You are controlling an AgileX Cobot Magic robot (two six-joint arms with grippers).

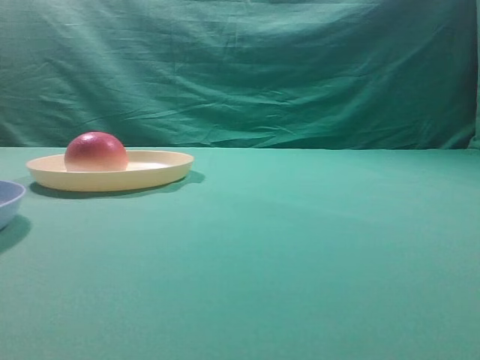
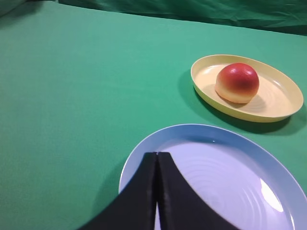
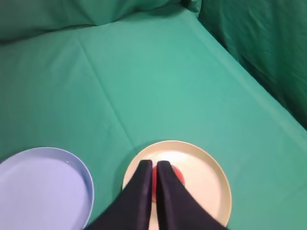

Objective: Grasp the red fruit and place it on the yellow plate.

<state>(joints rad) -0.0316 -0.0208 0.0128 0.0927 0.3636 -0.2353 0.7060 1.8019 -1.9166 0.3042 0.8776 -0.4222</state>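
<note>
Red fruit (image 1: pixel 95 151) sits flat-side down inside the yellow plate (image 1: pixel 154 177), toward the plate's left part as you see it in the exterior high view, its glossy red dome up and its pale cream base against the plate floor. In the left wrist view you see the same fruit (image 2: pixel 237 83) resting left of the middle of the plate (image 2: pixel 283 108), free of any contact from above.

The plate stands on the green cloth-covered surface (image 1: pixel 300 255), in front of a draped green backdrop (image 1: pixel 240 67). Just beside it, but apart from it, lies a light blue dish (image 2: pixel 230 177); only its edge (image 1: pixel 9 201) enters the exterior high view at the far left. In the right wrist view the dish (image 3: pixel 43 189) and the plate (image 3: pixel 211 182) lie side by side with a strip of cloth between them.

Neither arm appears in the exterior high view. The left gripper (image 2: pixel 157 154) hangs over the near rim of the blue dish, its 2 black jaws pressed together with nothing between them. The right gripper (image 3: pixel 154 164) hovers above the yellow plate, its jaws nearly together with only a thin gap, and they hide most of the fruit (image 3: pixel 178 175), of which you can make out a small red patch. The jaws do not hold it.
</note>
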